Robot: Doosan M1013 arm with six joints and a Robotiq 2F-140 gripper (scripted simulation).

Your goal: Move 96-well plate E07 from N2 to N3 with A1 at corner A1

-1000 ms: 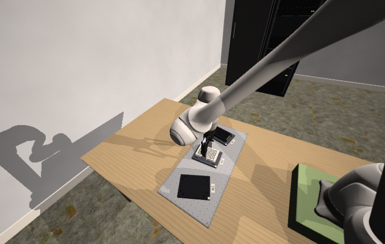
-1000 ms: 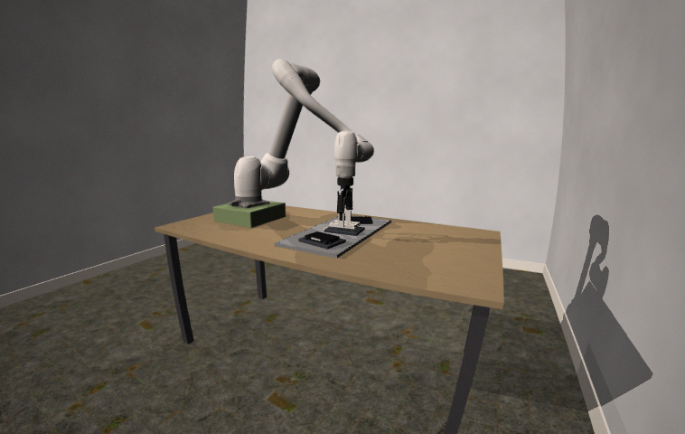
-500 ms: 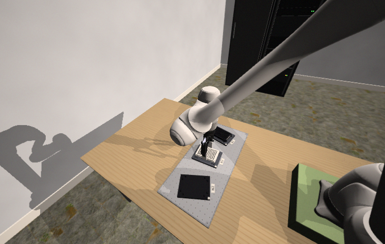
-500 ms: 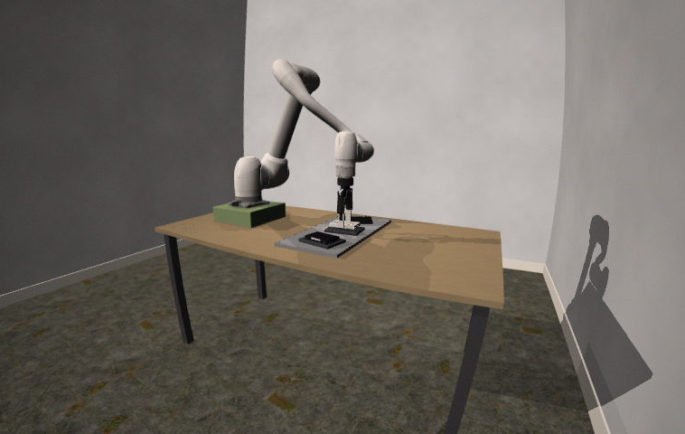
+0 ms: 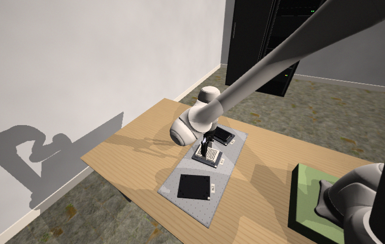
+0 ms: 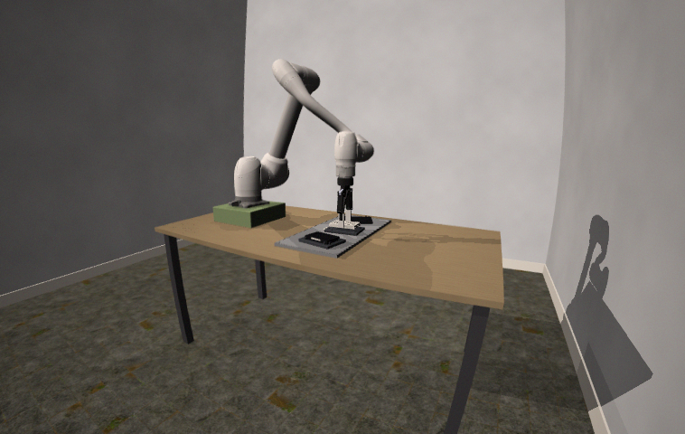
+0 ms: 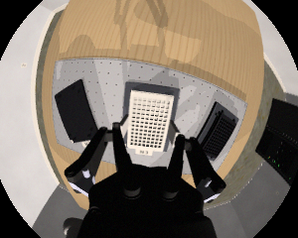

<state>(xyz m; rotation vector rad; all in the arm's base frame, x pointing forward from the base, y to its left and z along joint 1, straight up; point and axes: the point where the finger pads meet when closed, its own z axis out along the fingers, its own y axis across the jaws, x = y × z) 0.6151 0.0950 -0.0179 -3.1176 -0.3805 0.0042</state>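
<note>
Plate E07 [image 5: 209, 154], white with its well grid showing, is at the middle nest [image 5: 204, 160] of three on the grey deck [image 5: 170, 184]; it appears level, but whether it is fully down I cannot tell. My fingers are clenched on it across its width, my gripper [image 5: 205, 144] pointing straight down over the plate's middle. Nest labels are too small to read. The nearer nest [image 5: 194, 186] is bare black. The dark plate E01 [image 5: 222, 133] sits on the far nest, well apart from my gripper. The deck lies on the wooden bench [image 5: 134, 145]; my arm's green base block [image 6: 249, 212] stands at the bench's other end.
</note>
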